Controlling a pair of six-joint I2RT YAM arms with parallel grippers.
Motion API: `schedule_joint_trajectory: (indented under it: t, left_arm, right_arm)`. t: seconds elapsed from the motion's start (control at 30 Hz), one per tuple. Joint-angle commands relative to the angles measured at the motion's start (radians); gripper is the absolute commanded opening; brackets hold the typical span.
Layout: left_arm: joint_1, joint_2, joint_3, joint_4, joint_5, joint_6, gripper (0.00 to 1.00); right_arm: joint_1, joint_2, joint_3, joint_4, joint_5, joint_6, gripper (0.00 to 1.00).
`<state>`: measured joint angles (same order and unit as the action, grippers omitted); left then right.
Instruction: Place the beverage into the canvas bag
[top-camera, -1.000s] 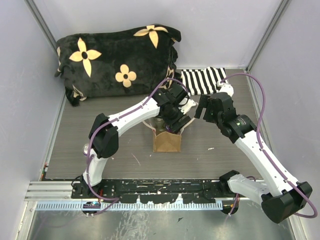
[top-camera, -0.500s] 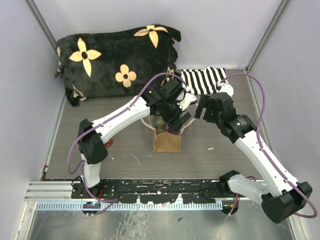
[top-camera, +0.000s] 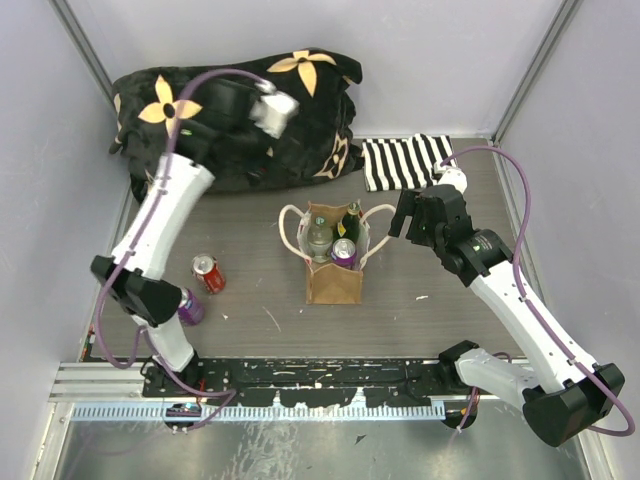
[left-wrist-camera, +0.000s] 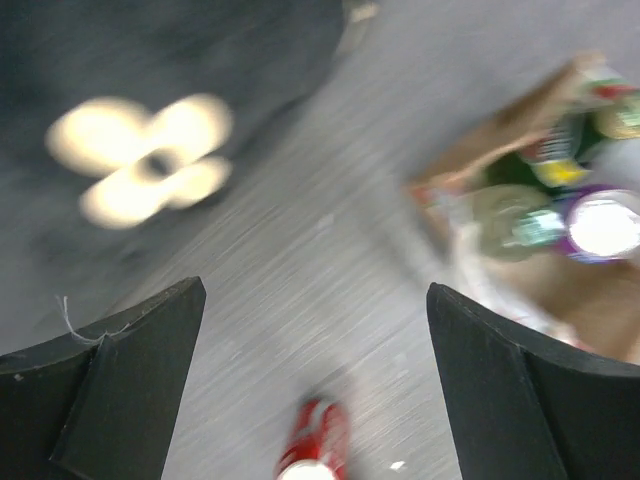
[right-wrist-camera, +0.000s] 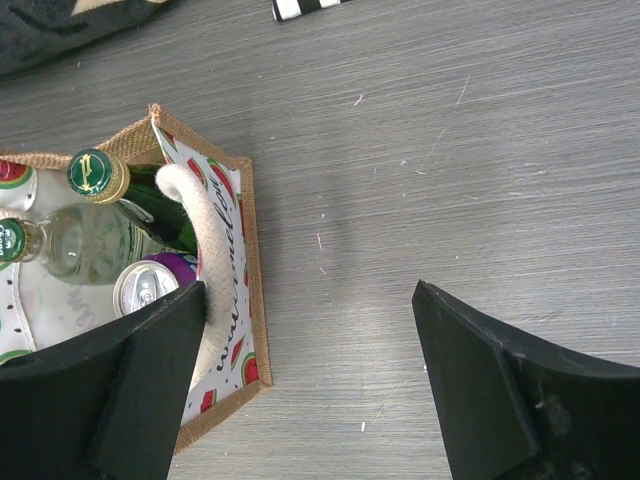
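Fingers (left-wrist-camera: 140, 370) on the left gripper (top-camera: 272, 108) spread wide, holding nothing, high over the black plush (top-camera: 230, 130); right gripper (right-wrist-camera: 308, 330) gapes empty too, just right of the canvas bag (top-camera: 333, 285). Bag's mid-table, well away from the left fingers. Red can (top-camera: 208, 273) looks next: come straight down, straddle it squarely, squeeze gently

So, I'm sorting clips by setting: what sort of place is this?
Probably a robot lab test cell: a left arm and right arm bolted to a rail at the table edge, plain walls boxing it in, and a canvas bag of drinks as a prop.
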<state>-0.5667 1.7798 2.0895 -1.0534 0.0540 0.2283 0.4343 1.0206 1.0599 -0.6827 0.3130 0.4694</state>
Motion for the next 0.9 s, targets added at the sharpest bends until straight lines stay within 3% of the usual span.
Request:
schedule_joint_trajectory:
  t: [0.0, 0.13, 0.3, 0.87]
  left_arm:
    - [0.247, -0.066, 0.037, -0.282, 0.074, 0.179, 0.99]
    - [0.335, -0.190, -0.267, -0.336, 0.075, 0.356, 0.99]
    - [0.353, -0.342, -0.595, -0.254, 0.052, 0.405, 0.98]
    - [0.392, -0.321, -0.838, -0.140, 0.050, 0.374, 0.98]
  right_arm:
    - [-0.006, -0.015, -0.001, 0.027, 0.004, -0.006, 0.89]
    - [-0.007, -0.009, -0.014, 0.035, -0.015, -0.009, 0.90]
    - [-0.008, -0.005, -0.030, 0.040, -0.032, -0.008, 0.90]
    - [-0.014, -0.025, -0.037, 0.031, -0.030, -0.009, 0.90]
